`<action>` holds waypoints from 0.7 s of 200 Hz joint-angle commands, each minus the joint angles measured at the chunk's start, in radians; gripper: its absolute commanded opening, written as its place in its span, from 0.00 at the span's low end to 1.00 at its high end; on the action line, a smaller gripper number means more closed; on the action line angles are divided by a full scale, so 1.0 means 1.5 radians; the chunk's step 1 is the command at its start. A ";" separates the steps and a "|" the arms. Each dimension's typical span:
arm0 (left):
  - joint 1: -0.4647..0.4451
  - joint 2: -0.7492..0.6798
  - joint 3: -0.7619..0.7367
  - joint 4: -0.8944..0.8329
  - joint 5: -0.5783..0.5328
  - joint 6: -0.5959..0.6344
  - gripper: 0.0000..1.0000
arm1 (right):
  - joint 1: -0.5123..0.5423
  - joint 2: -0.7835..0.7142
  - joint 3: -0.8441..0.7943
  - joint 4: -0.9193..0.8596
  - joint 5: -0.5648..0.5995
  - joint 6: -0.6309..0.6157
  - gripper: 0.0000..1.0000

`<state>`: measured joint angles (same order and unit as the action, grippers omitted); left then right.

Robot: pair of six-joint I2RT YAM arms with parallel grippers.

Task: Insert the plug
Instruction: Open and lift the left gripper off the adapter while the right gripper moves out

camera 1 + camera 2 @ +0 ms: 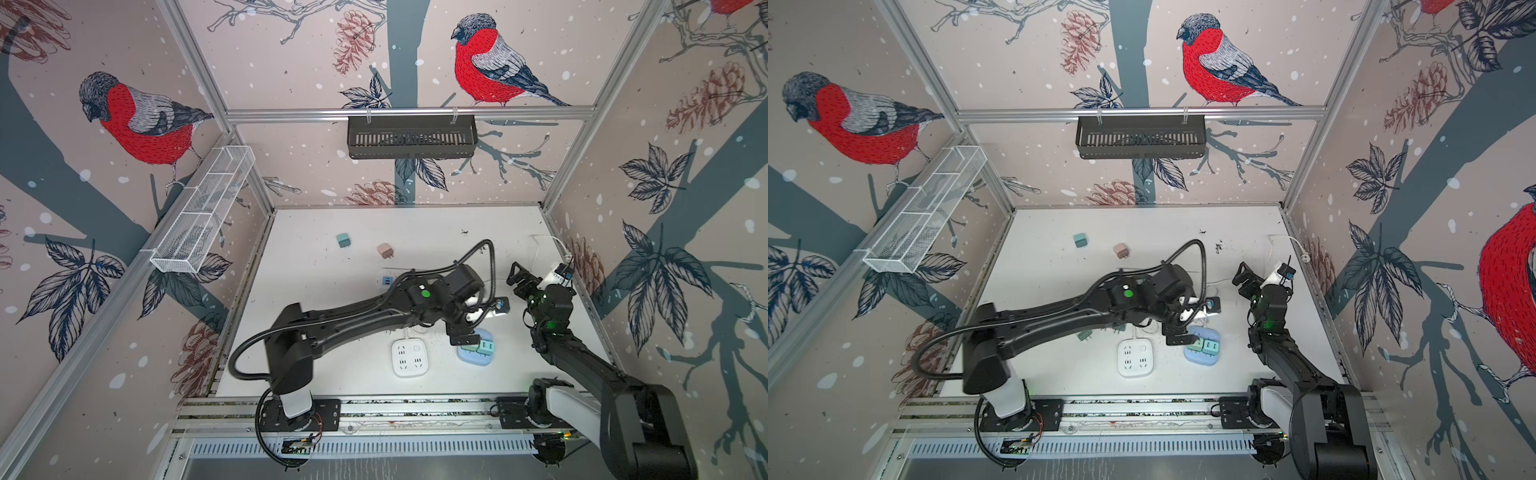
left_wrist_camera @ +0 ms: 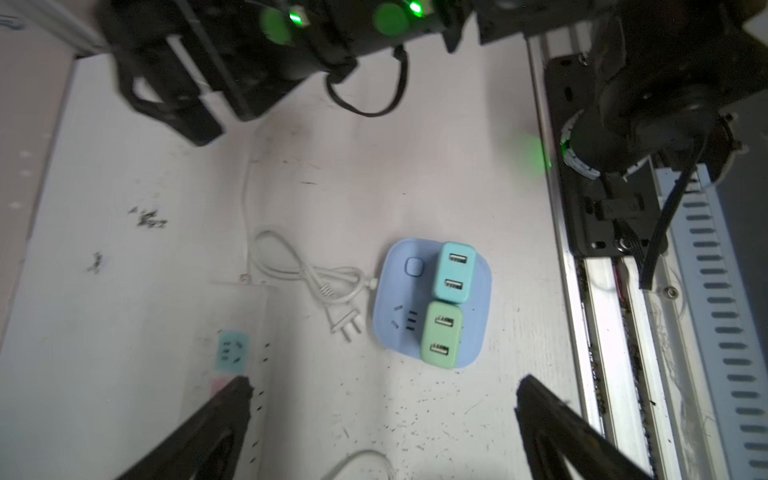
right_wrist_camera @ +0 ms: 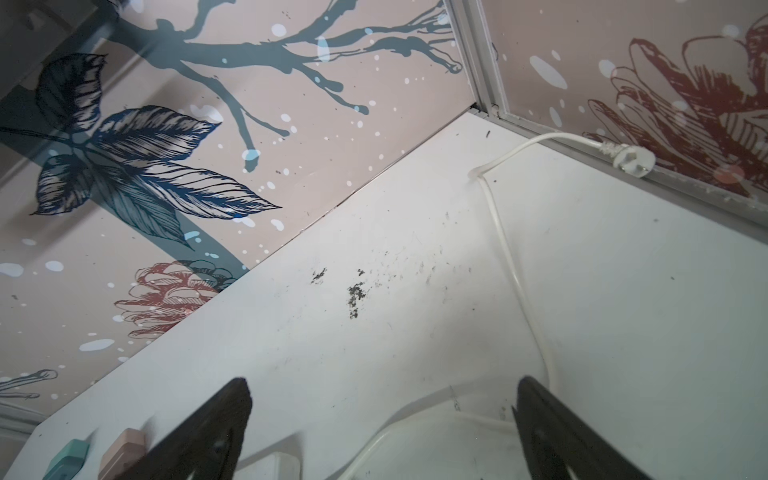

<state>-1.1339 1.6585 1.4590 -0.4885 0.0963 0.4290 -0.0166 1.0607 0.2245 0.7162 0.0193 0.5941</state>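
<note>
Find left gripper [image 2: 384, 384] hovering over blue power strip [image 2: 388, 291], fingers spread wide, nothing pinched. Two plugs seated on that strip, end to end and touching: cyan adapter [image 2: 453, 272] and green adapter [image 2: 440, 334], USB faces toward the wrist camera. Both straight ahead of the spread fingers, near the middle of the gap, clear of either tip. Long axis of the pair crossing the finger-to-finger line, so closing would land on the long sides. Judged fully pushed in, though pin depth hidden. Note free socket [image 2: 405, 318] beside green adapter, and white power strip [image 1: 409, 357] near the blue one with all sockets bare. For a further plug, look to pink adapter [image 1: 385, 250] and teal adapter [image 1: 343, 240], loose toward the back, left of centre, well apart from both strips. Also greenish plug [image 1: 1084, 335] just beside the left forearm in a top view. Right gripper [image 3: 384, 388] likewise spread and empty, aimed at the back right corner, away from every plug. Judging left arm better placed for the next pick: would need to lift clear of the strip and swing back-left. Pin direction on the loose ones too small to tell.
</note>
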 commanded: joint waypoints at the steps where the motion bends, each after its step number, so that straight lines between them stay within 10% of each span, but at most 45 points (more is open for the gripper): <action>1: 0.053 -0.139 -0.129 0.196 -0.127 -0.140 0.99 | 0.011 -0.013 0.027 -0.007 -0.052 -0.017 1.00; 36: 0.158 -0.434 -0.438 0.446 -0.334 -0.272 0.99 | 0.088 -0.078 0.158 -0.196 -0.075 -0.016 0.94; 70: 0.161 -0.681 -0.680 0.655 -0.429 -0.279 0.99 | 0.336 -0.126 0.248 -0.379 0.082 -0.020 0.89; 140: 0.269 -0.680 -0.848 0.834 -0.528 -0.388 0.99 | 0.661 -0.045 0.321 -0.600 0.321 0.068 0.85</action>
<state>-0.7807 0.5983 0.1989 0.5919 -0.6060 -0.0273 0.8894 0.9565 0.6971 -0.0406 0.3447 0.6315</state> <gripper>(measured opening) 0.990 0.847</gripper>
